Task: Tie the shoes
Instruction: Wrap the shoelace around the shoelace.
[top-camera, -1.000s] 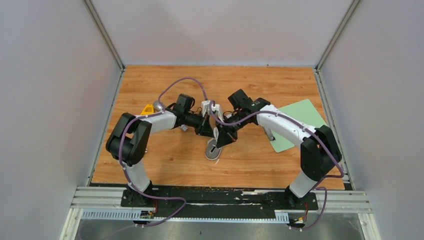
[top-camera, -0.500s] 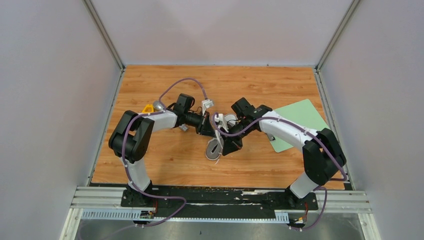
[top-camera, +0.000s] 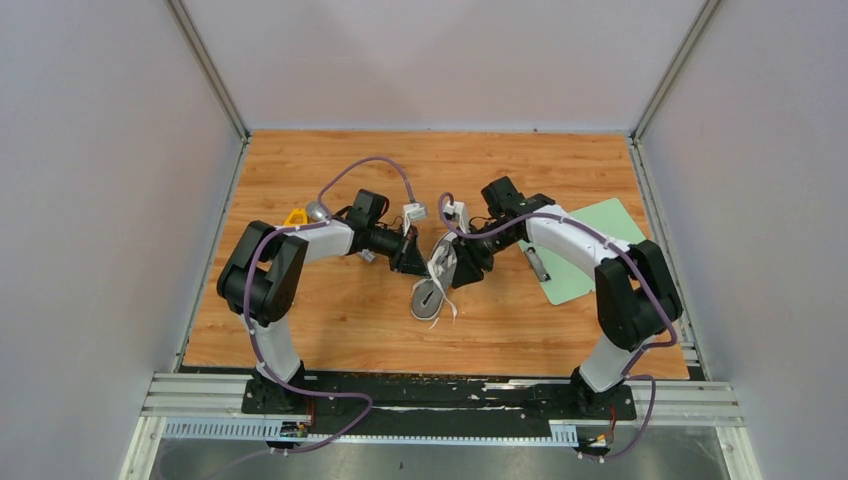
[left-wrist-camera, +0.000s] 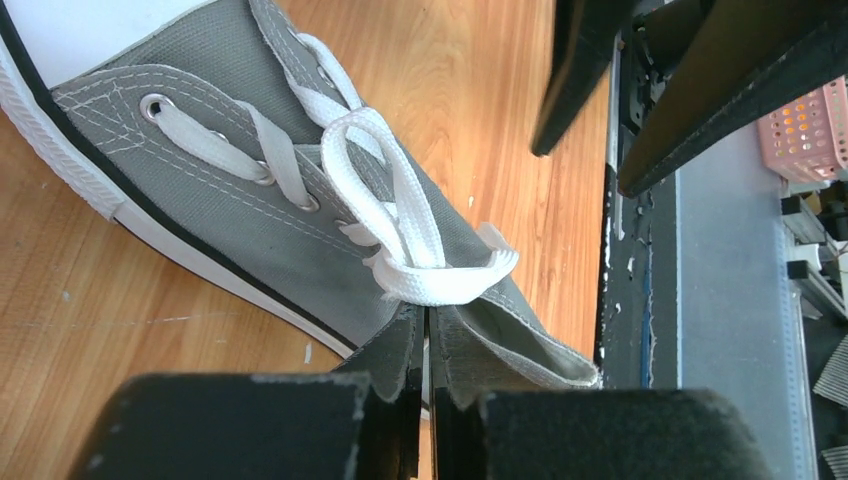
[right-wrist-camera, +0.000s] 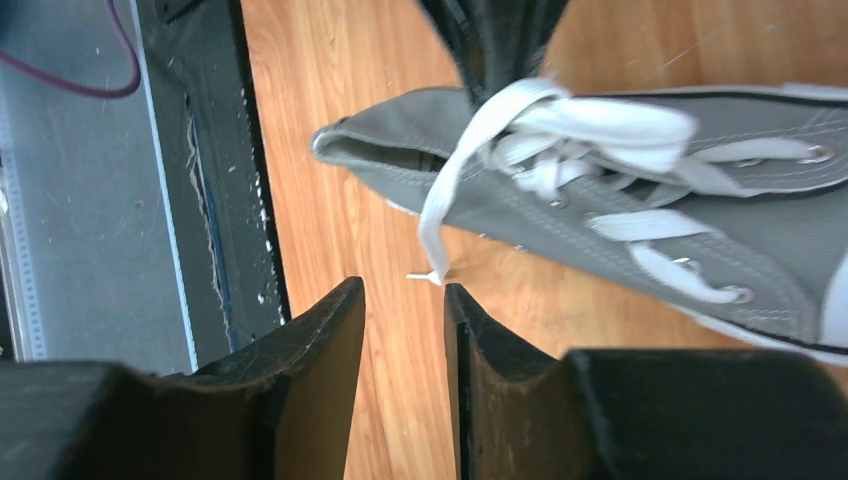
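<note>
One small grey canvas sneaker (top-camera: 429, 297) lies on the wooden counter (top-camera: 330, 320), between your arms. Your left gripper (left-wrist-camera: 428, 335) is pinched closed at the long white laces (left-wrist-camera: 385, 190). Your right gripper (right-wrist-camera: 403, 295) stands part-open, empty. Judgement: one loose loop is formed, the bow is unfinished and a free end hangs untaken.

Both arms reach inward; left claw (left-wrist-camera: 425, 335) shut; right claw (right-wrist-camera: 402, 300) jaws apart.

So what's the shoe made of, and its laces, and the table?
The shoe looks like matte grey canvas: weave and stitch lines show. Its laces look like flat woven white fabric. The sole seems smooth white rubber. The table looks like wood, perhaps printed laminate: grain streaks.
</note>
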